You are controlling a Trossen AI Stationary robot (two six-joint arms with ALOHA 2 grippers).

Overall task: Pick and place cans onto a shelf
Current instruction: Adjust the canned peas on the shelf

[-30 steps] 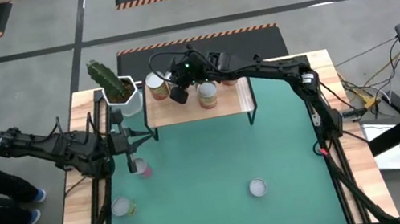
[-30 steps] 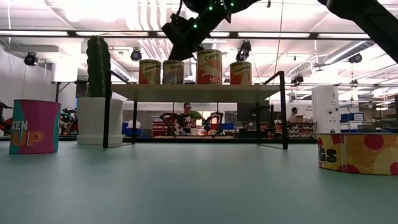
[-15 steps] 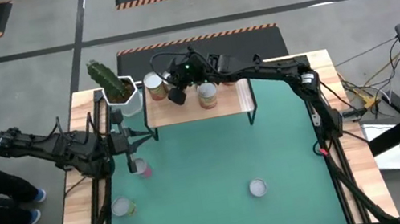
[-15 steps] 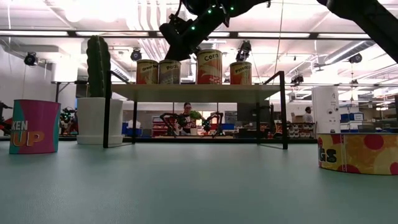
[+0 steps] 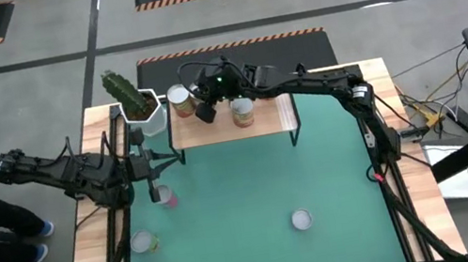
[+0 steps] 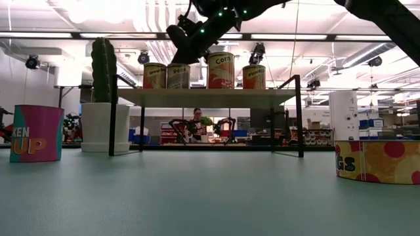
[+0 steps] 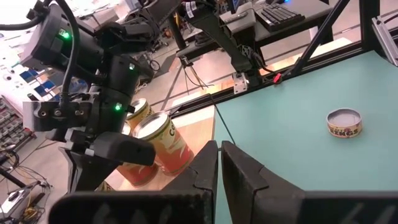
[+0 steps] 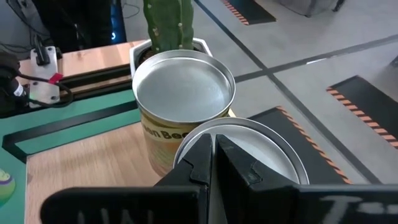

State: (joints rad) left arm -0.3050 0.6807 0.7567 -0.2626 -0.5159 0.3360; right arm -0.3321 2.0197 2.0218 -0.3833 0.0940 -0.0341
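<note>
Green-matted surface (image 5: 254, 194), shelf (image 5: 265, 118) along its far edge, light-wood board on thin black legs.

Right arm reaches over the shelf's left part; right end effector (image 5: 208, 111) hangs just above the cans there, fingers pressed together, holding nothing. Its wrist view looks down at a slant on two silver lids: tall tin with a yellow label (image 8: 180, 102) starting "Bee…" (rest hidden), and a second tin (image 8: 261, 152) directly under the fingers.

Left arm parked at the left edge of the surface, left end effector (image 5: 167, 158) fingers together, empty.

Cactus in white pot (image 5: 139, 104) on the surface just left of the shelf.

Four tall cans on the shelf in the low view, in a row: yellow-label can (image 6: 155, 76), text too small to read; next one (image 6: 178, 76) also unreadable; red-and-white can reading "Corn" (image 6: 220, 71); fourth can (image 6: 253, 77), label starts "Pu…", cannot read the rest.

Still on the mat: pink can (image 6: 36, 133) showing "KEN UP", near the left end effector; flat tin (image 6: 377, 161), yellow with red dots, lettering ending "GS"; third tin (image 5: 143, 242) at front left, label unreadable.
</note>
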